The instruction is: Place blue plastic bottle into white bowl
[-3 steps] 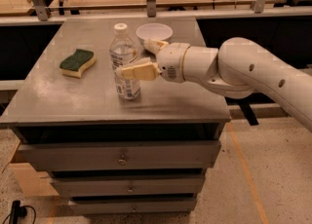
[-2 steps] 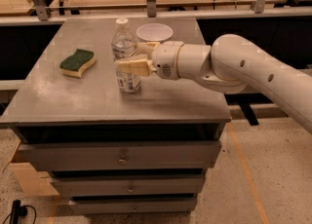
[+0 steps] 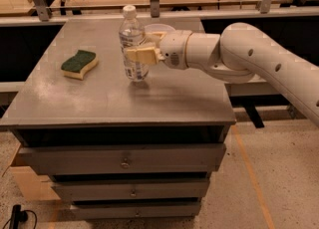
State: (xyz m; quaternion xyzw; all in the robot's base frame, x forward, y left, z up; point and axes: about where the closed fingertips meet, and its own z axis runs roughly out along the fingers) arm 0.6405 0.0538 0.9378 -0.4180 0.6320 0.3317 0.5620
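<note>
**Reporter:** Which step?
**Observer:** Carrying, it seems: the gripper (image 3: 137,47) clasps the blue plastic bottle (image 3: 130,29) upright, mid-way along the table (image 3: 99,98).
**Reporter:** Next?
**Observer:** Probably a short lift back-right, over the white bowl (image 3: 162,27) just behind.

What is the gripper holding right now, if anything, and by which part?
The gripper grips the tall clear plastic bottle with white cap around the middle of its body.

grey metal table (image 3: 99,101) | green sponge (image 3: 79,63) left | white bowl (image 3: 160,27) rear | hand (image 3: 136,45) over centre, clamped on blue plastic bottle (image 3: 131,28)
</note>
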